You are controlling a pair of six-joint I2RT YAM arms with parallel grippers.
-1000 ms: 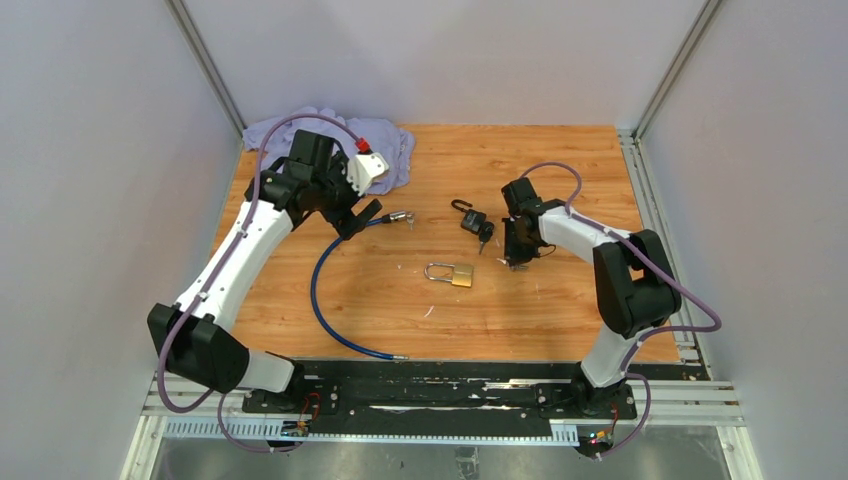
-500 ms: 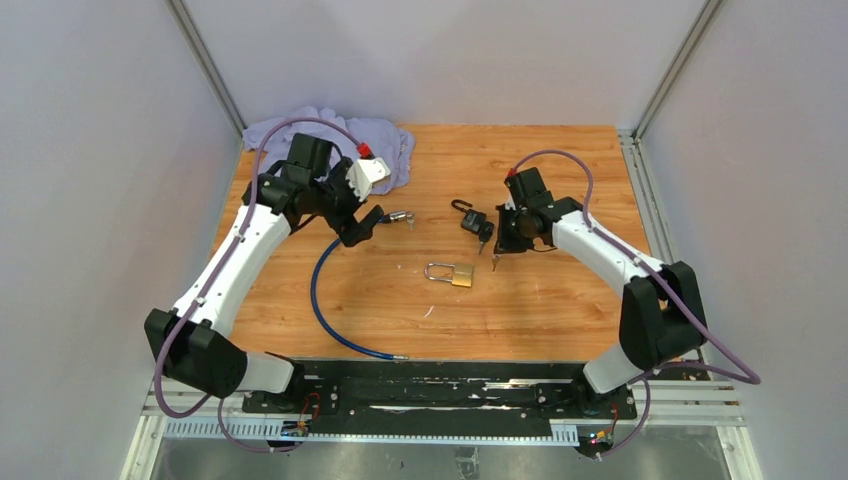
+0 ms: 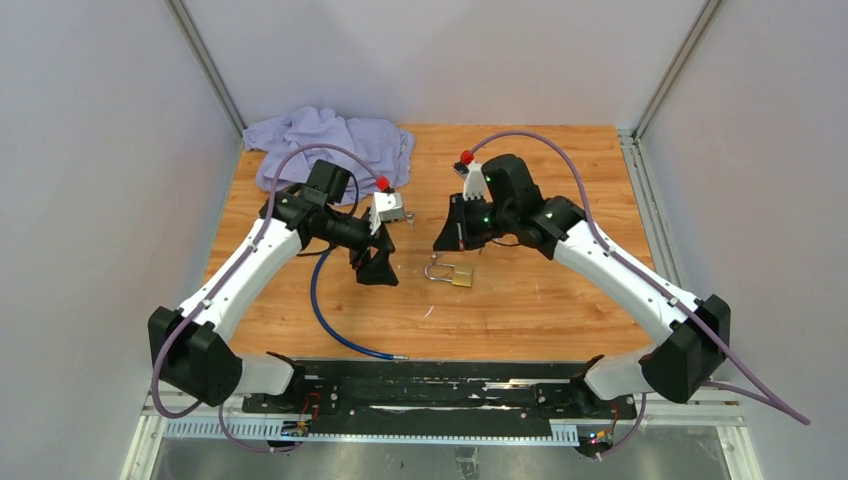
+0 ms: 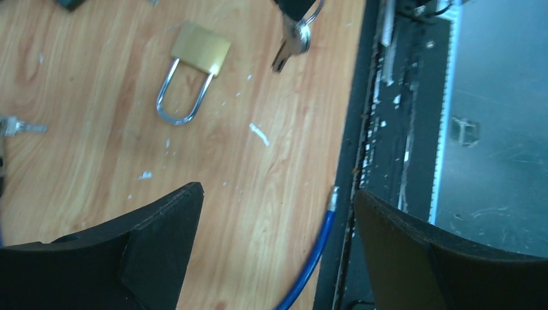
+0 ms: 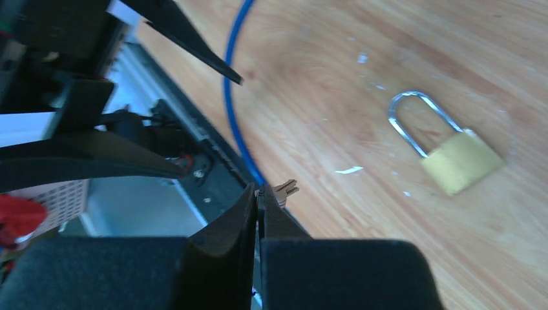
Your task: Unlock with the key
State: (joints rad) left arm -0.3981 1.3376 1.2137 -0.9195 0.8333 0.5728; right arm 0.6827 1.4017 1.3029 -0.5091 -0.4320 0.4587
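Note:
A brass padlock with a silver shackle lies flat on the wooden table, also in the left wrist view as the padlock and in the right wrist view as the padlock. My right gripper hovers just left of it and above it, shut on a small key whose tip sticks out past the fingertips. The key hangs on a ring in the left wrist view. My left gripper stands open and empty, left of the padlock, above bare wood.
A blue cable curves across the left half of the table, its metal end near the front edge by the black base rail. Its silver lock head lies left. A crumpled lilac cloth sits at the back left.
My right arm has swung left with the key, from beside the black padlock to over the brass one, now covering the black one. My left gripper moved right and nearer, away from the cable's head.

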